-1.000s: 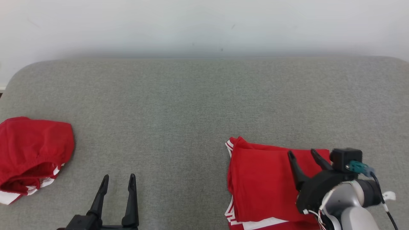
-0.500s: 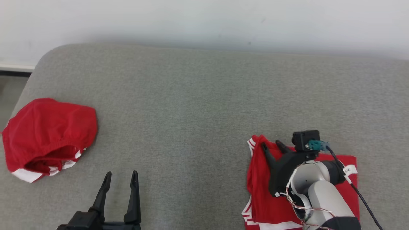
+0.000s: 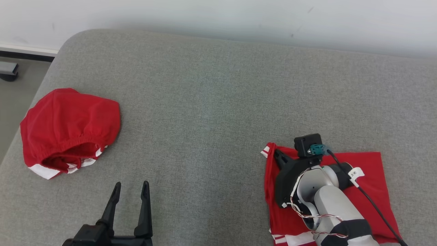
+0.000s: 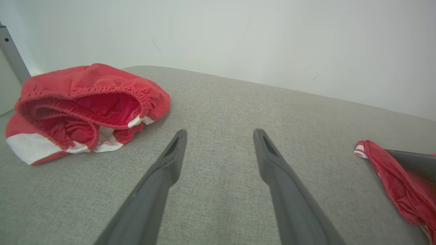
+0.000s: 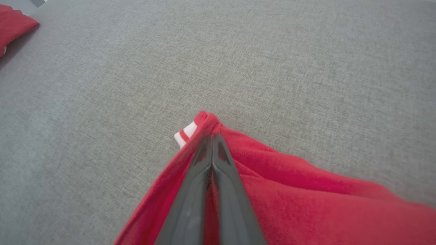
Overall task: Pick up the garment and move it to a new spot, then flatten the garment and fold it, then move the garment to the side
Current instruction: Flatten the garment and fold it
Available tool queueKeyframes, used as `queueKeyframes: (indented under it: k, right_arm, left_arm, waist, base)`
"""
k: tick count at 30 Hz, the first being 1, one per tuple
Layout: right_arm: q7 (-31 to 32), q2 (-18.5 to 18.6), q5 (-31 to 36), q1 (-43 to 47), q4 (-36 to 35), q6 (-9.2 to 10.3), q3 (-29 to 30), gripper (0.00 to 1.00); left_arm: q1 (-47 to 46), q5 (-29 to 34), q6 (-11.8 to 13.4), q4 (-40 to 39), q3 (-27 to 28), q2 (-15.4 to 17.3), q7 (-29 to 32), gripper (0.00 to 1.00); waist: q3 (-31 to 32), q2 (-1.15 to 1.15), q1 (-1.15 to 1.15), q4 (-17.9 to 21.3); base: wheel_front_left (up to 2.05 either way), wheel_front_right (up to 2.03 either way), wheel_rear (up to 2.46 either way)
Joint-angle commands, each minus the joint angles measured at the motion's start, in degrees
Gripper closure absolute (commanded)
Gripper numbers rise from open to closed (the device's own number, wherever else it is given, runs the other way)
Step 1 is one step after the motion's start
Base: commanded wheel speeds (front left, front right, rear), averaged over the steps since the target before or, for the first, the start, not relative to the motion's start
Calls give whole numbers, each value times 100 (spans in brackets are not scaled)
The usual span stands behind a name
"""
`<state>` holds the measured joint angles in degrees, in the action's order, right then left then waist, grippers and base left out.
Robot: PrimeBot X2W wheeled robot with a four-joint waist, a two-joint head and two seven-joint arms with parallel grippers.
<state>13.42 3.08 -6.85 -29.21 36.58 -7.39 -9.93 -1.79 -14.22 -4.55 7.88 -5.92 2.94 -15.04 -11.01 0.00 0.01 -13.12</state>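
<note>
The right gripper [image 5: 212,136] is pinched tight on the far left corner of the folded red garment [image 3: 372,171], whose bulk lies behind its fingertips under the forearm. The left gripper [image 3: 131,183] hovers with jaws wide over the grey upholstered surface [image 3: 205,102], crumpled red shorts [image 3: 68,119] ahead to its left.

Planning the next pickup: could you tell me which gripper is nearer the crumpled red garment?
Left. The left gripper sits near the crumpled garment; the right gripper, farther off, is shut on the folded garment.
</note>
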Motion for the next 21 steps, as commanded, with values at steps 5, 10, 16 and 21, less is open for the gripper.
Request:
queueKeyframes:
  k: [5, 10, 16, 21]
  right_arm:
    - [-99, -37, -74, 91, 77, -16, -198, 53]
    - [-192, -29, -44, 177, 6, -16, -285, 0]
    - [-251, -31, -114, 201, -104, -16, -681, 0]
    - [-204, -32, -322, 220, -219, -16, -1263, 0]
  left_arm:
    - [-39, -44, 21, 16, -23, -8, -18, 0]
    - [50, 23, 14, 35, 6, -8, -18, 0]
    - [73, 64, -31, 74, 9, -8, -18, 0]
    - [113, 56, -63, 123, -26, -7, -18, 0]
  waist:
    - [67, 0, -1, 58]
    - [170, 0, -1, 162]
    - [264, 0, -1, 199]
    - [346, 0, -1, 147]
  base:
    - [0, 0, 0]
    - [0, 0, 0]
    - [0, 0, 0]
    - [0, 0, 0]
